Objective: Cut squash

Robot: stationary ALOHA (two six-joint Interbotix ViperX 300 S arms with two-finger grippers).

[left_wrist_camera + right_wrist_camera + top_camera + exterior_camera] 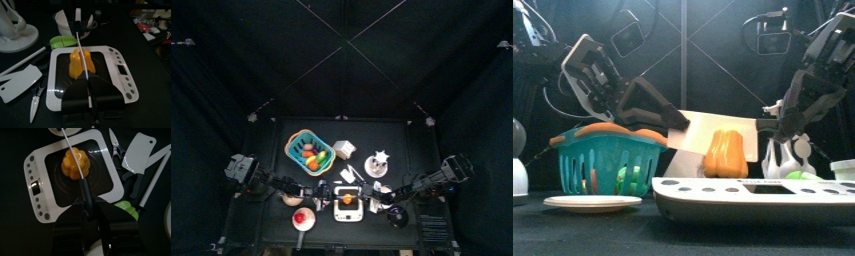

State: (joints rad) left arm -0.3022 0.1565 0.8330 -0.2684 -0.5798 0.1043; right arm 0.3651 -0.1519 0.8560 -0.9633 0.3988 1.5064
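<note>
The orange-yellow squash [72, 65] [72, 162] [723, 155] stands on the black middle of the white board [121, 70] [38, 178] [754, 188]. A thin white knife blade [83, 56] [714, 128], seen edge-on from both wrists, lies lengthwise over the squash's middle. I cannot tell whether it has entered the squash. My left gripper [81, 84] is shut on one end of the blade. My right gripper [84, 182] [78, 27] is shut on the other end, across the board.
A teal basket [607, 165] [309, 150] of mixed foods stands to the left, behind a white plate [591, 203]. A white cleaver [137, 153] [20, 82], scissors [116, 145] [33, 97] and a green piece [63, 41] lie beside the board.
</note>
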